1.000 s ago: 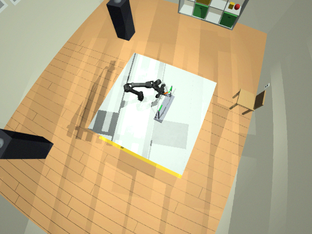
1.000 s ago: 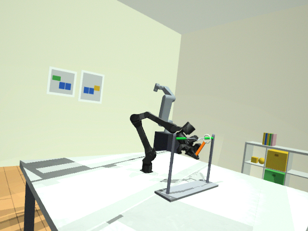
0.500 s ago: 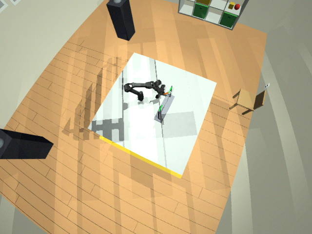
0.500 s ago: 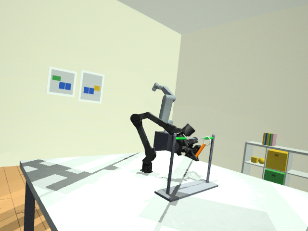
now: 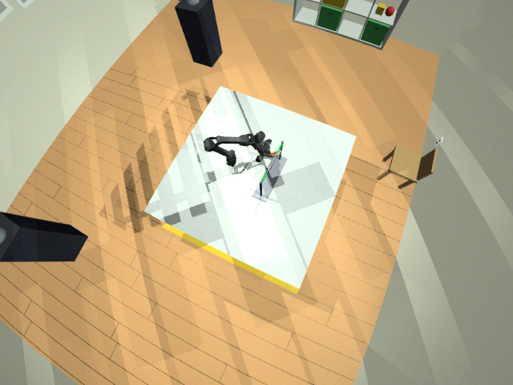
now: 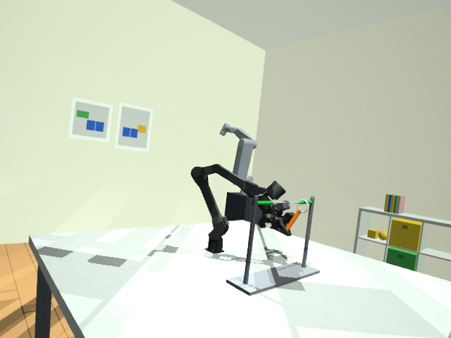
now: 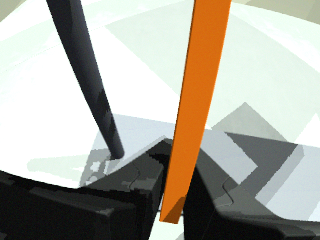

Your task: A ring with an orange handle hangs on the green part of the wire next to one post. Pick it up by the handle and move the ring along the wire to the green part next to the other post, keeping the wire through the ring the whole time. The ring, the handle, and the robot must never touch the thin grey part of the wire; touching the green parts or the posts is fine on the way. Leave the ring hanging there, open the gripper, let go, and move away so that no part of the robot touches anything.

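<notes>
On the bench (image 6: pixel 153 291), the jaws grip the lower end of the orange handle (image 7: pixel 200 87). Ring (image 6: pixel 303 205) hangs on the green part (image 6: pixel 305 201) of the wire, just beside the far post (image 6: pixel 308 232). Handle tilted down toward the arm (image 6: pixel 211 203).

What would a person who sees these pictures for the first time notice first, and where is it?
The bright orange handle stands out most: it slants down from a ring that hangs on the green end of the wire beside the right-hand post in the exterior view. The black gripper is shut on the handle's lower end. The whole frame stands on a grey base plate on the white table.
</notes>
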`<state>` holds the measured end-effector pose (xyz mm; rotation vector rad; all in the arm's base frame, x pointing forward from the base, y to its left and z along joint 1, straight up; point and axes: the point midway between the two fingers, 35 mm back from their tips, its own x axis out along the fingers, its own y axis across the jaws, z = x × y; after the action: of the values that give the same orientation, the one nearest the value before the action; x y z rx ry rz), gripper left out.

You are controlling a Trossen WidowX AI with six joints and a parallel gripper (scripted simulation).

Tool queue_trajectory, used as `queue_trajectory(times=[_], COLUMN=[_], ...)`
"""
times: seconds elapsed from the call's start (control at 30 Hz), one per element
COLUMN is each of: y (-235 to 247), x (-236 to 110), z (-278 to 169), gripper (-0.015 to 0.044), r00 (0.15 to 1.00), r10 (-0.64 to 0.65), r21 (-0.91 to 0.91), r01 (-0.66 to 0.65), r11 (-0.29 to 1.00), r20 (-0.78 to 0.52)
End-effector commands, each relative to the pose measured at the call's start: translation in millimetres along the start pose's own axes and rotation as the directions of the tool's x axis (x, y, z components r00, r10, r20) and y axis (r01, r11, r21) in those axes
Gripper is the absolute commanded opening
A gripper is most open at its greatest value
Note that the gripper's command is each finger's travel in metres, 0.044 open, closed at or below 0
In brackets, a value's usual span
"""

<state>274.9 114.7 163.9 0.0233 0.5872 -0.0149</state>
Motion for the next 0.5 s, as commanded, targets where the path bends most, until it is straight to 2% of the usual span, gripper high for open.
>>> queue_trajectory(times=[0.0, 0.17, 0.47], y=[0.0, 0.3, 1.6], x=[0.0, -2.1, -34.7], z=[0.0, 0.0, -0.8], gripper=[0.0034, 0.016, 0.016], r00=[1.0, 1.0, 1.0], r10=[0.0, 0.0, -0.001], r21=[0.0, 0.0, 0.004], r01=[0.0, 0.0, 0.002], r11=[1.0, 1.0, 1.0], r20=[0.0, -0.001, -0.006])
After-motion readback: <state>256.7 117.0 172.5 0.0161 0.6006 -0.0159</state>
